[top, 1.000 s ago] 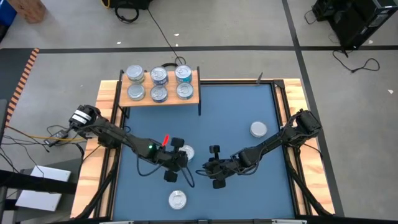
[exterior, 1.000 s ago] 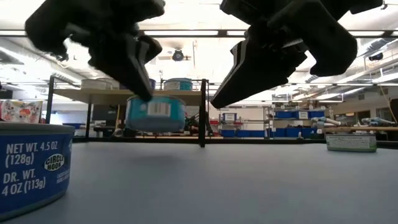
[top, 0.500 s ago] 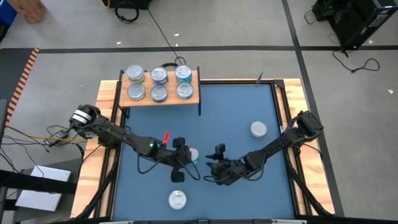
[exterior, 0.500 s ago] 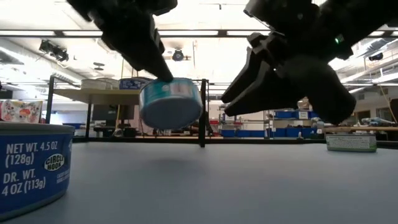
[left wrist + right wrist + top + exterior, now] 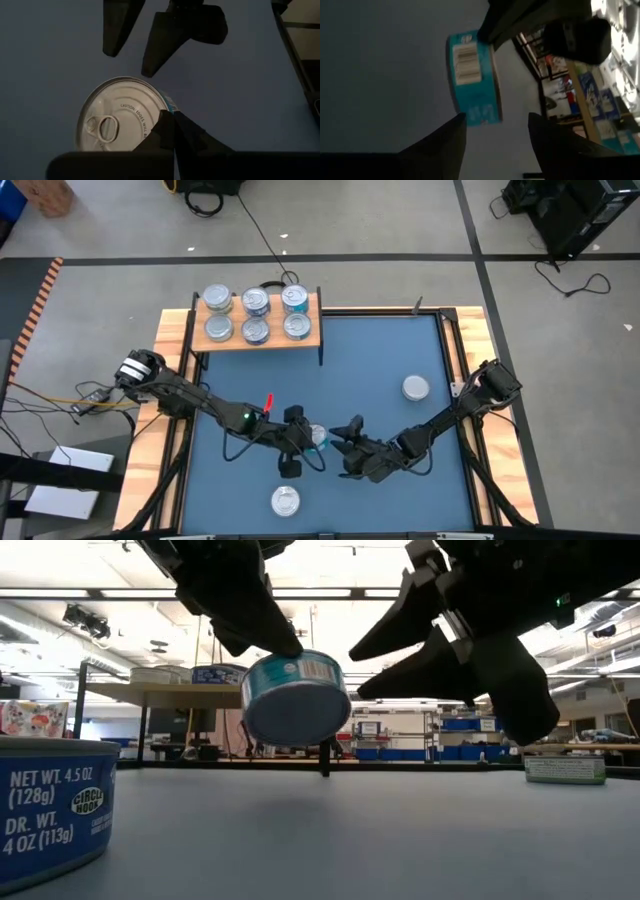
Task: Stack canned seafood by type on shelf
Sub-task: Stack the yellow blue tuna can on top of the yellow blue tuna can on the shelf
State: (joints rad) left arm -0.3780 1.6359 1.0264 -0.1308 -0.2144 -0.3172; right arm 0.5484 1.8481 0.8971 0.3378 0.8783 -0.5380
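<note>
Above the blue desk point(image 5: 380, 350), we see the left gripper point(image 5: 250, 635) with jaws clamped on a tilted, teal-labelled round tin point(image 5: 296, 697). Just beside it, the right gripper point(image 5: 345, 438) holds its jaws spread, empty.

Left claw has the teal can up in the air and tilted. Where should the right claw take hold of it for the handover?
Grip the can across its curved label wall, on the side facing away from the left claw. The left claw already pinches it from above and it hangs tilted, clear of the table. The right claw, open beside it, should probably come in level, fingers spanning the round side.
</note>
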